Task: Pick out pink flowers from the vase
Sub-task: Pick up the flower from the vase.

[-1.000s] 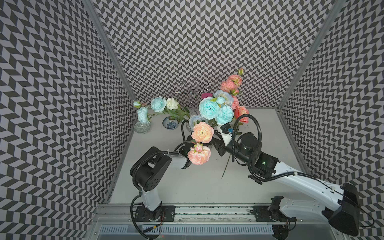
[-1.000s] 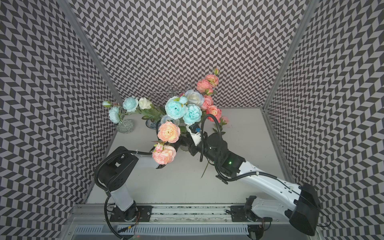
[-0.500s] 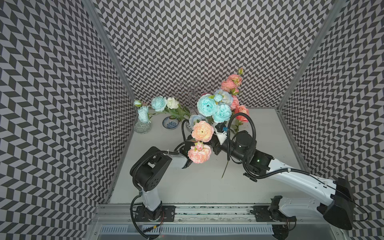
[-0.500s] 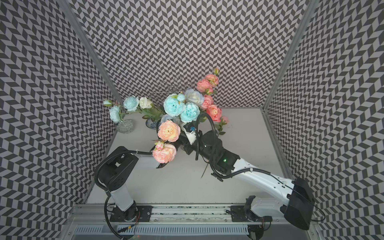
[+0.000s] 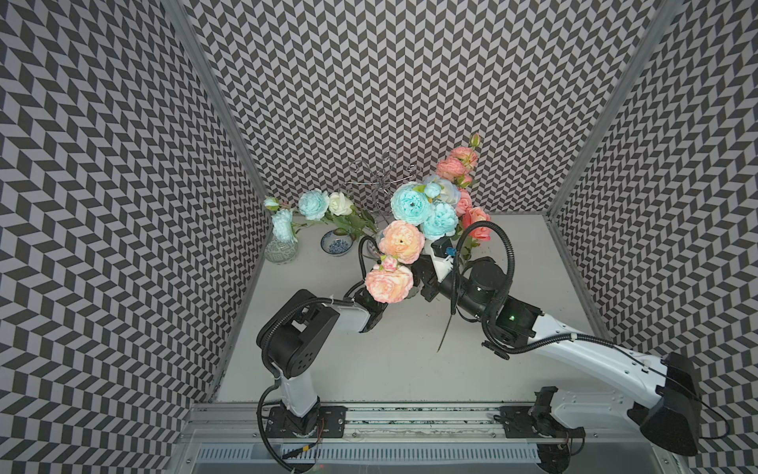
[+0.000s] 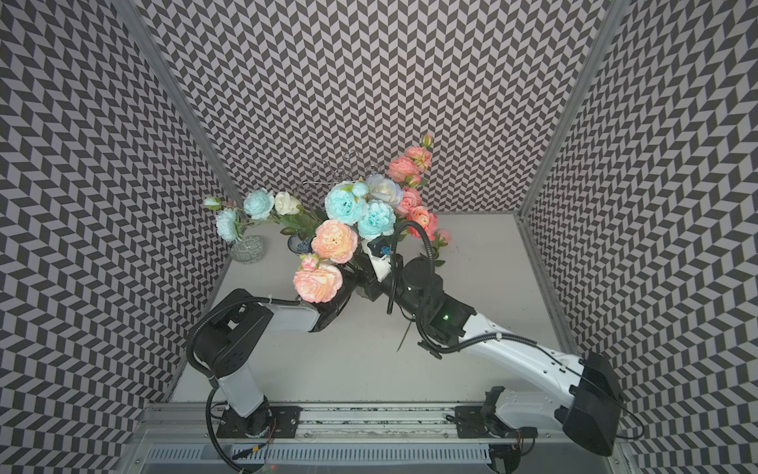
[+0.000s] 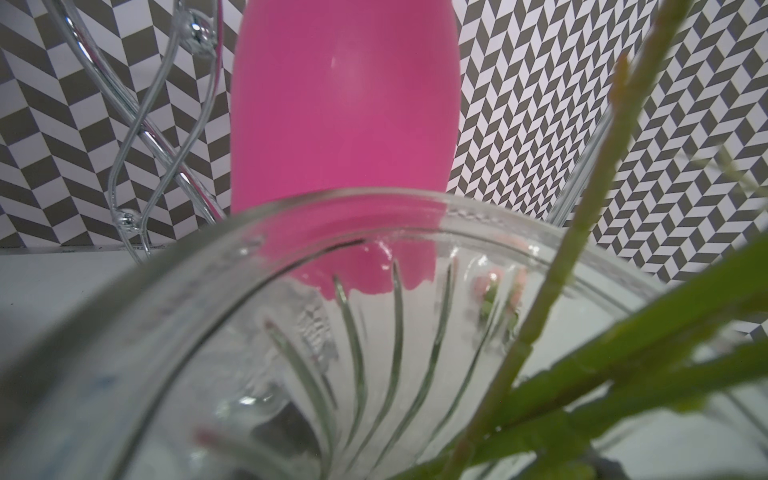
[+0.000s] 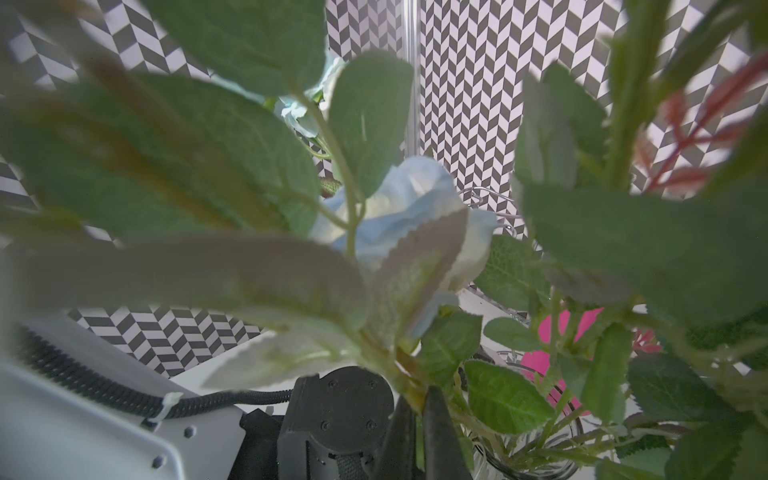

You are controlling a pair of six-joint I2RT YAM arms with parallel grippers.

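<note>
Chevron walls (image 5: pixel 369 82), grey table (image 5: pixel 389 369) noted. Left gripper under pink flowers (image 5: pixel 389 284) beside vase (image 7: pixel 199 257), mid-table; jaws open. Right gripper (image 8: pixel 419 409) seen pressed onto green stem (image 8: pixel 419 446). Risks judged: pale blue rose (image 8: pixel 407 195) dragged out if stem were its own; vase tipped by tangled leaves (image 8: pixel 208 158).

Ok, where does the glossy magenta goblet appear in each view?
Left wrist: goblet large, directly behind the rim of the clear ribbed glass vase.
Right wrist: small magenta patch between green leaves.
Both top views: not visible.
Shared landmark: twisted silver wire stand, in both top views and left wrist.
</note>
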